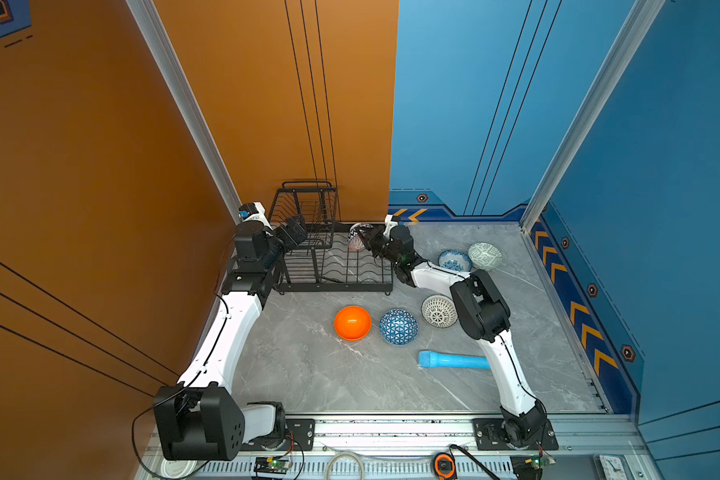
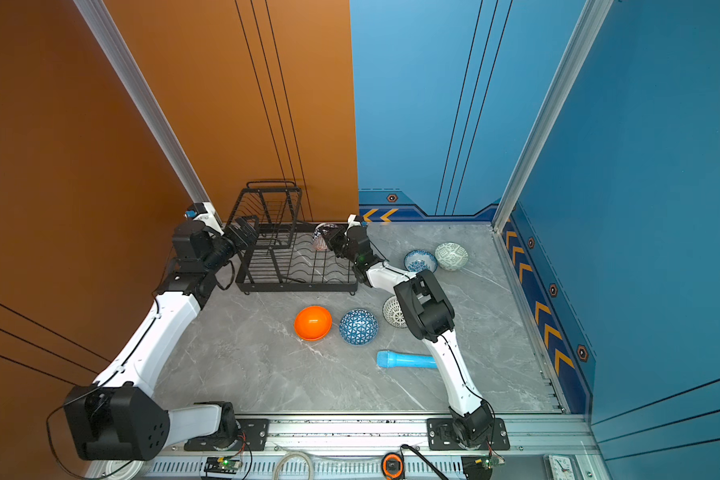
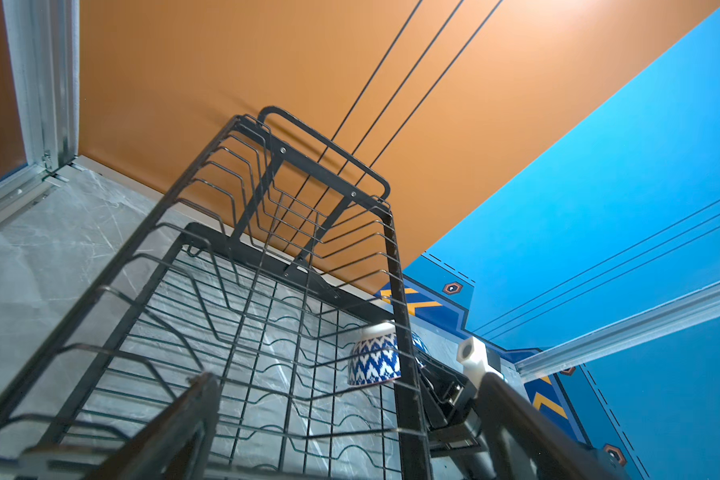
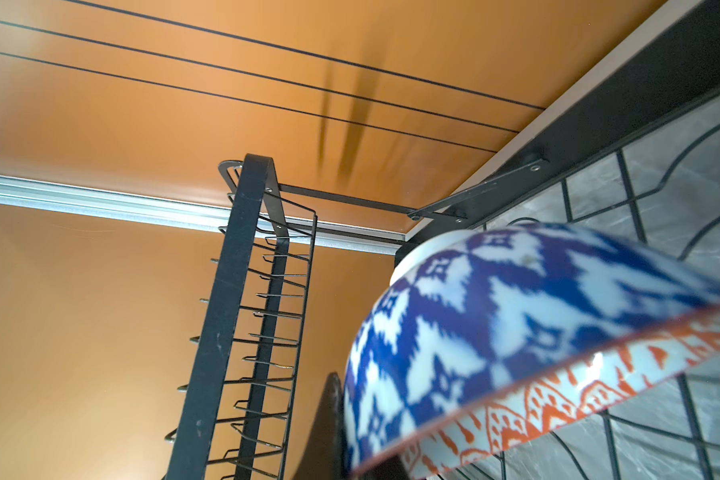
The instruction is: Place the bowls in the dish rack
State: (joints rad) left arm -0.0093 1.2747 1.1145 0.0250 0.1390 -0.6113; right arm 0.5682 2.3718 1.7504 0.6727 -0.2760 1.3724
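The black wire dish rack stands at the back left, its raised basket on the left. My right gripper is shut on the rim of a bowl, blue-white outside and orange-white diamond inside, held on edge over the lower tray's far right end. The right wrist view shows this bowl close up, with one finger against its outer wall. My left gripper is open and empty at the basket's left side; its wrist view looks through the rack to the held bowl.
On the marble table lie an orange bowl, a blue triangle bowl, a white dotted bowl, a white-blue floral bowl and a pale green bowl. A light blue cylinder lies near the right arm.
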